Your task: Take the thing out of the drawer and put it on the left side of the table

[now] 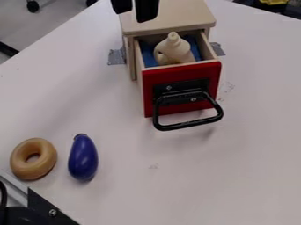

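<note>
Since the cream-coloured toy (176,55) sits inside the pulled-out drawer (159,81), the step in hand looks to be the pick-up. It stands with its knobbed top upward, a rounded loop at one side; it might be a toy bottle, though its shape is hard to make out from here. Blue lining (148,58) shows around it, between the wooden walls. Above and behind, over the cabinet (176,18), hangs the black pincer (134,16), spread, with nothing between its tips. The next move calls for bringing it over the drawer, lowering it around the toy's narrow upper part, closing, then lifting straight up to clear the walls and red front. At the left of the white tabletop (117,132), a tan ring (48,156) and a blue-purple toy eggplant (83,159) lie near each other, so the set-down should avoid them.
</note>
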Controlling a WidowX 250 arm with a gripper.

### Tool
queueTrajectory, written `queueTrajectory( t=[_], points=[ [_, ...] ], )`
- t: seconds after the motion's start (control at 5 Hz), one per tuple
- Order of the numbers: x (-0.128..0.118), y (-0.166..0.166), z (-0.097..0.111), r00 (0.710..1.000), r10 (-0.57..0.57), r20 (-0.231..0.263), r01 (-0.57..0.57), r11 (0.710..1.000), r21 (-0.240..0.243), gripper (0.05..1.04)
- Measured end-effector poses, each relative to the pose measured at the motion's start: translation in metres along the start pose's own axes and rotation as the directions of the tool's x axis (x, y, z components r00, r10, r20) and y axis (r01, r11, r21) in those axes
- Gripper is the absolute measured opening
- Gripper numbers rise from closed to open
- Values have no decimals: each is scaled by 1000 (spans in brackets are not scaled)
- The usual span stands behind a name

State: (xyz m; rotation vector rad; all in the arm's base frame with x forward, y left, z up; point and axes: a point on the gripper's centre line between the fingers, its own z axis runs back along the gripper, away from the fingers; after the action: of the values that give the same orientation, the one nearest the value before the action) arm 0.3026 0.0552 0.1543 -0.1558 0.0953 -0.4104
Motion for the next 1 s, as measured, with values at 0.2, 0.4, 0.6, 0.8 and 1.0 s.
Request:
queueTrajectory(
  t=[0.2, 0.4, 0.6, 0.8, 1.0],
  points=[
    [4, -5, -9, 985, -155, -70, 154, 988, -17, 995],
    [10, -8, -13, 970, -233, -73, 233, 972, -8, 995],
    [12, -10, -22, 951, -302, -70, 302, 953, -2, 995],
    [13, -8, -36, 944, -324, -57, 325, 946, 11, 995],
    [16, -9, -40, 944, -329, -5, 329, 944, 39, 995]
  ],
)
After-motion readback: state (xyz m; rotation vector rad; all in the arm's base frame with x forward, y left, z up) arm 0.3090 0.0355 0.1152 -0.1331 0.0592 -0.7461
